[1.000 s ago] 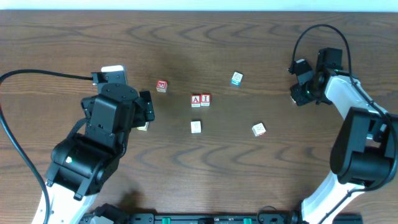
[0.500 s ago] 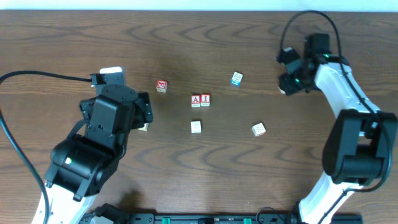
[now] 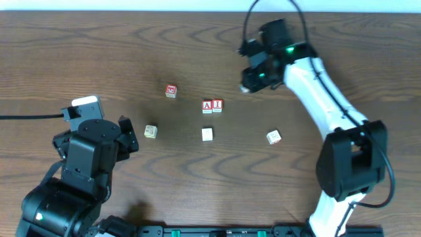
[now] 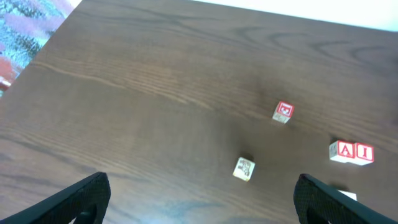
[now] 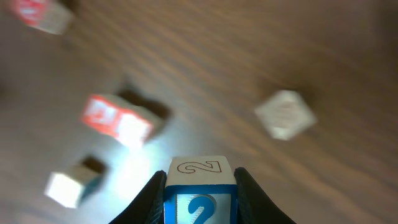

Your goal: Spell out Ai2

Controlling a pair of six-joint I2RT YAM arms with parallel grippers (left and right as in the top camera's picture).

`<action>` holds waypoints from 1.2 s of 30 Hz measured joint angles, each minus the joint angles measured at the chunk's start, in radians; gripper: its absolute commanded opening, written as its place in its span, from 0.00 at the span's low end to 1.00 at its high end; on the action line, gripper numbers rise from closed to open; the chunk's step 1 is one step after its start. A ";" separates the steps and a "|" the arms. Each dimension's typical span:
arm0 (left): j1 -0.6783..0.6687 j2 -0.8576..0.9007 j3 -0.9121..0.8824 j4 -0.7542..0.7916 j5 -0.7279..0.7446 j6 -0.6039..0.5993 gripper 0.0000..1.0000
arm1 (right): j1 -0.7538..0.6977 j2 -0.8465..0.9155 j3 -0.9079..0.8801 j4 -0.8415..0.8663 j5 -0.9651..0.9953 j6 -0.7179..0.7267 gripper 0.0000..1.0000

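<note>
The blue-and-white "2" block (image 5: 199,186) sits sharp between my right gripper's fingers (image 5: 199,196), which press both its sides while the table behind is blurred. In the overhead view my right gripper (image 3: 252,79) is at the back, right of centre, and hides this block. The red "A" block (image 3: 207,106) and "I" block (image 3: 218,105) stand side by side mid-table; they also show in the left wrist view (image 4: 352,152) and, blurred, in the right wrist view (image 5: 118,121). My left gripper (image 4: 202,199) is open and empty at the front left (image 3: 130,137).
A red block (image 3: 171,91) lies left of the "A". A tan block (image 3: 150,131) lies near my left gripper. A white block (image 3: 207,134) lies in front of the "A" and another (image 3: 273,137) to the right front.
My right arm has swung left from the right edge with the "2" block already in its fingers. My left arm has drawn back toward the front left, uncovering the tan block.
</note>
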 measured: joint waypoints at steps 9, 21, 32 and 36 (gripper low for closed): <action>0.001 -0.012 0.000 -0.036 0.000 -0.011 0.95 | 0.217 0.000 -0.027 0.034 0.114 0.229 0.01; 0.002 -0.018 0.000 -0.060 0.000 -0.019 0.95 | 0.231 0.001 -0.126 0.060 0.317 0.473 0.01; 0.002 -0.018 0.000 -0.056 0.000 -0.019 0.95 | 0.224 0.069 -0.126 0.084 0.364 0.489 0.01; 0.002 -0.018 0.000 -0.055 0.000 -0.019 0.95 | 0.224 0.085 -0.126 0.117 0.366 0.489 0.01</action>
